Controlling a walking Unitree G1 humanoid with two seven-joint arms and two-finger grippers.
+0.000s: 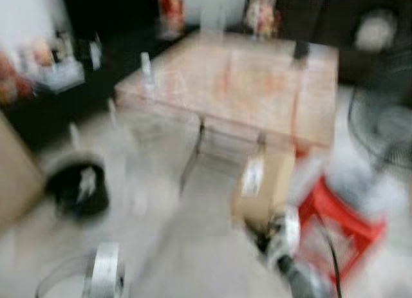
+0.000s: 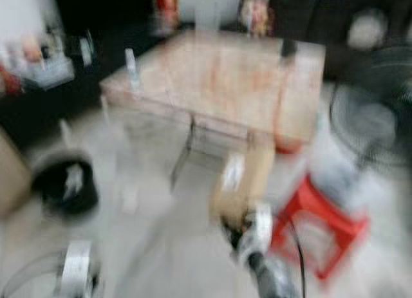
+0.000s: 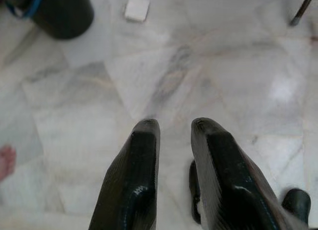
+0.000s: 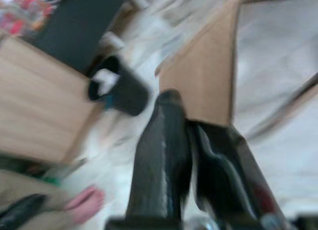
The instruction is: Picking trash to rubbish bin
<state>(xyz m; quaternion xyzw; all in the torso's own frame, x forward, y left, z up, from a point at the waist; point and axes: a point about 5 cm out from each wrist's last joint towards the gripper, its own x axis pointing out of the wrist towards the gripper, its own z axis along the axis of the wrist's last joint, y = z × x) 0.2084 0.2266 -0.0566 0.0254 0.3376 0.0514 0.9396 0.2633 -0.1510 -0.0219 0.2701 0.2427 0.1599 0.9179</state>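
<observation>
While head views blur, right gripper (image 4: 191,123) jaws clamp cardboard box (image 4: 206,76), left gripper (image 3: 175,128) jaws apart.

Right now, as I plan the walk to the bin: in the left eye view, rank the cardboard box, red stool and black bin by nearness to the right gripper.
1. The cardboard box, clamped in the right gripper itself.
2. The red stool, on the floor just to its right.
3. The black bin, far across on the left.
</observation>
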